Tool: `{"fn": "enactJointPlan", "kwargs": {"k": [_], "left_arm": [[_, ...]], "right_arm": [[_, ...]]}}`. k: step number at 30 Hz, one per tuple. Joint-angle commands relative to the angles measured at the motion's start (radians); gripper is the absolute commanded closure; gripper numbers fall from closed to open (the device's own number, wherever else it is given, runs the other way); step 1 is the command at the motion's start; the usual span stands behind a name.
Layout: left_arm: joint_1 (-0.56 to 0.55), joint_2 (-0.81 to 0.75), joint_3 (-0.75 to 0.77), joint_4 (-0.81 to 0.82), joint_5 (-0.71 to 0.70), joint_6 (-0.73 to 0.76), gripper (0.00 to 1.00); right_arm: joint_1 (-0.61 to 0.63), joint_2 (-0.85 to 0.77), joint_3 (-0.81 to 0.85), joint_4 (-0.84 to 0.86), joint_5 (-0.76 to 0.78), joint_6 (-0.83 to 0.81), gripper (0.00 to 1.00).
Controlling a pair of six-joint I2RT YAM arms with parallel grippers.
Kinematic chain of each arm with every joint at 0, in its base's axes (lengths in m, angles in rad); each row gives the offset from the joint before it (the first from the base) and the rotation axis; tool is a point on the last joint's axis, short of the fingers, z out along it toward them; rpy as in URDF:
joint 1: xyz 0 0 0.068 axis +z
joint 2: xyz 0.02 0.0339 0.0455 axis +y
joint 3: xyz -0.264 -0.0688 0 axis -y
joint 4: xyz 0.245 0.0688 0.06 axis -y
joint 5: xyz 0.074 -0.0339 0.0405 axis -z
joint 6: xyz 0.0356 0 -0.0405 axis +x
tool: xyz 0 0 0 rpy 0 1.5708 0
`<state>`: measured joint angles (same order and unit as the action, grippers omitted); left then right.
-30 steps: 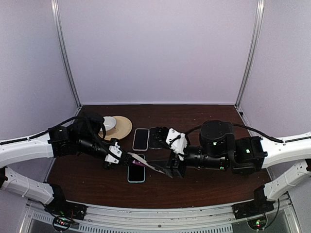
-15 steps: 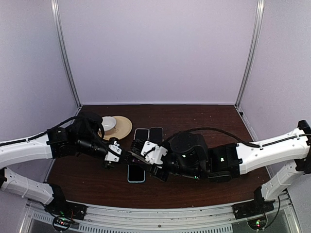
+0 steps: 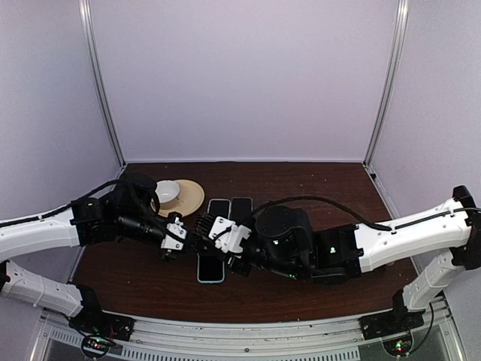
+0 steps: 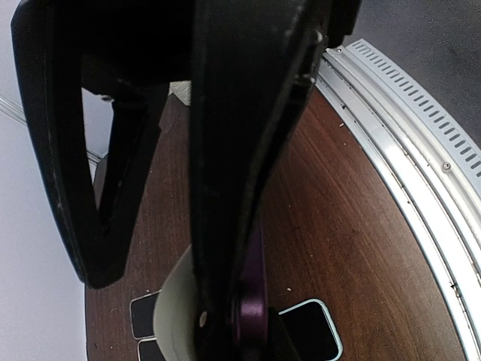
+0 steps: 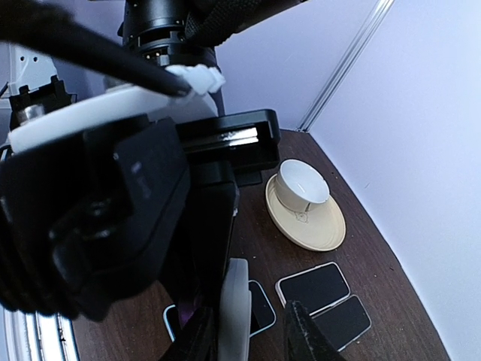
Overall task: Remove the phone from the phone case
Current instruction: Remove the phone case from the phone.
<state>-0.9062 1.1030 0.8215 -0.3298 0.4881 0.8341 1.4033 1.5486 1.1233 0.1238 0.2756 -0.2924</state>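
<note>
Right, what changed: the right arm has swung in across the worktop, and the right tool now sits almost against the left tool. A second ago the right tool was out at the far end of the cased phone, which spanned the gap between the two tools in plain sight. Half a second ago the arm was nearly where it is now. The top view now hides most of the cased phone under the two wrists.

It sits off the worktop between the tools, above the blue-rimmed phone. Both wrist views show a cream edge and a purple edge lying together, and we cannot tell which is case and which is phone.

The right tool straddles the cream edge with a gap on one side, so we read it as loose rather than clamped. We cannot tell the left tool's state from its own camera, since one finger blocks the contact.

Our read: this is a re-grip closer in, to pry an edge. Nothing has separated yet.
</note>
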Motion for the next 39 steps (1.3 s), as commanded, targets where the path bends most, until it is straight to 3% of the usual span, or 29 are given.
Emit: {"fn": "enactJointPlan", "kwargs": {"k": [1,6,17,39], "left_arm": [[-0.003,-0.04,-0.005,0.115,0.018,-0.015,1.0],[-0.003,-0.05,-0.008,0.12,0.012,-0.016,1.0],[-0.003,-0.068,-0.022,0.132,-0.011,-0.009,1.0],[-0.003,-0.099,-0.046,0.166,0.014,-0.004,1.0]], "right_arm": [[0.005,0.021,0.029,0.021,0.05,-0.03,0.66],[0.005,0.039,0.043,-0.018,0.058,-0.044,0.67],[0.006,0.05,0.029,-0.057,0.02,-0.007,0.81],[0.007,0.11,0.049,-0.042,0.06,-0.024,0.79]]}}
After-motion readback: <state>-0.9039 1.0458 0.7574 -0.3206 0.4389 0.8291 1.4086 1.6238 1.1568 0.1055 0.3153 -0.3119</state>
